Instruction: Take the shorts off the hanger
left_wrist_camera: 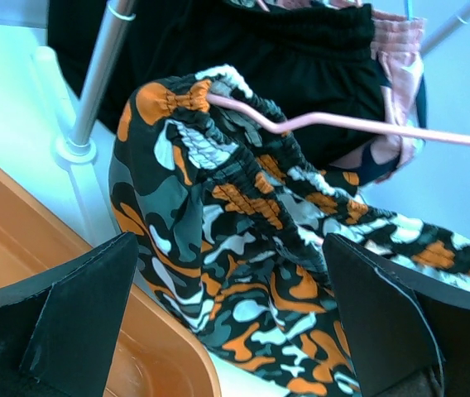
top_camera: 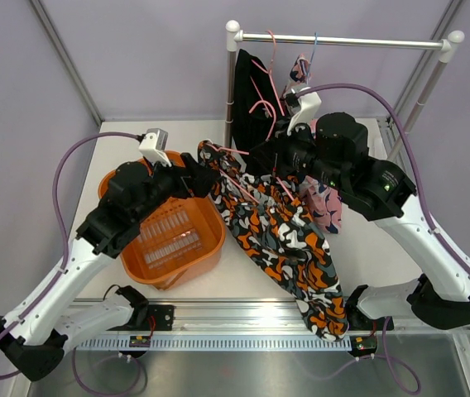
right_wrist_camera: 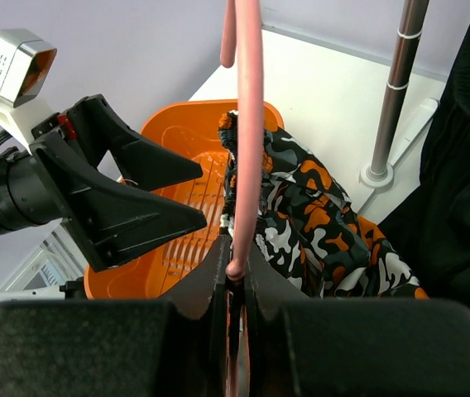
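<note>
The orange, black and white camouflage shorts point(top_camera: 280, 236) hang on a pink hanger point(left_wrist_camera: 342, 124), draped down to the table's front edge. My right gripper point(right_wrist_camera: 237, 277) is shut on the pink hanger point(right_wrist_camera: 246, 124) and holds it off the rail. My left gripper point(left_wrist_camera: 227, 331) is open, its jaws spread either side of the camouflage shorts point(left_wrist_camera: 243, 240) near the waistband, not touching. It shows in the top view point(top_camera: 200, 180) too. The black shorts point(top_camera: 247, 103) and the pink blotched shorts point(top_camera: 324, 207) hang behind, on the rack point(top_camera: 342, 40).
An orange basket point(top_camera: 173, 227) stands on the table under my left arm, its rim in the left wrist view point(left_wrist_camera: 160, 331). The rack's left post point(left_wrist_camera: 94, 83) stands just behind the camouflage shorts. Purple cables loop off both arms.
</note>
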Robot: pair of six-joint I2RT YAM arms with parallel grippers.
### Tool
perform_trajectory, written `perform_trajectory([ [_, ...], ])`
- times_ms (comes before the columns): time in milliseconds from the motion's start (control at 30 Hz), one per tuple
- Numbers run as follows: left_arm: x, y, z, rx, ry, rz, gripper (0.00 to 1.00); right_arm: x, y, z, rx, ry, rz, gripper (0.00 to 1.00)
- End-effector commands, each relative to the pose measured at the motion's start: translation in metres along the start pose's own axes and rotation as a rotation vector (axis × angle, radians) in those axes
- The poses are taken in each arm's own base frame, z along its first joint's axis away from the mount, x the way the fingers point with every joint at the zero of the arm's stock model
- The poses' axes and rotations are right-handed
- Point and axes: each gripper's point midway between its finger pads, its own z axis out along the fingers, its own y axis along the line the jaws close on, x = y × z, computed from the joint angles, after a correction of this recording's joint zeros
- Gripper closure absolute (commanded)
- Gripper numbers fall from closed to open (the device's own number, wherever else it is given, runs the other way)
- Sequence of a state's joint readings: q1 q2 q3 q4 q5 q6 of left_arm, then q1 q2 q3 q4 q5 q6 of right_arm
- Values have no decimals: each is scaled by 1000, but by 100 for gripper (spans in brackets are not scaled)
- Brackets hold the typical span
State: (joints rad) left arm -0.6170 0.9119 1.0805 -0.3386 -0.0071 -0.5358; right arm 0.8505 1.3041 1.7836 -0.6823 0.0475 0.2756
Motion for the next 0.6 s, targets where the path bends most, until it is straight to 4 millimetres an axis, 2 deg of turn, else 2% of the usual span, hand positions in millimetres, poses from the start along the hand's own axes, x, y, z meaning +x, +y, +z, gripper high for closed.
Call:
perform_trajectory([
  [0, -44, -8, 0, -32, -175, -26, 2, -28, 6, -8, 11, -88, -12, 100],
  [167, -42, 2, 10, -119, -175, -24, 4, -27, 7, -9, 14, -83, -18, 100],
  [400, -37, 5, 21, -144, -167, -20, 12, -24, 11, -9, 13, -72, -24, 100],
  [567, -40, -2, 23, -121, -188, -19, 12, -22, 12, -9, 17, -65, -30, 100],
])
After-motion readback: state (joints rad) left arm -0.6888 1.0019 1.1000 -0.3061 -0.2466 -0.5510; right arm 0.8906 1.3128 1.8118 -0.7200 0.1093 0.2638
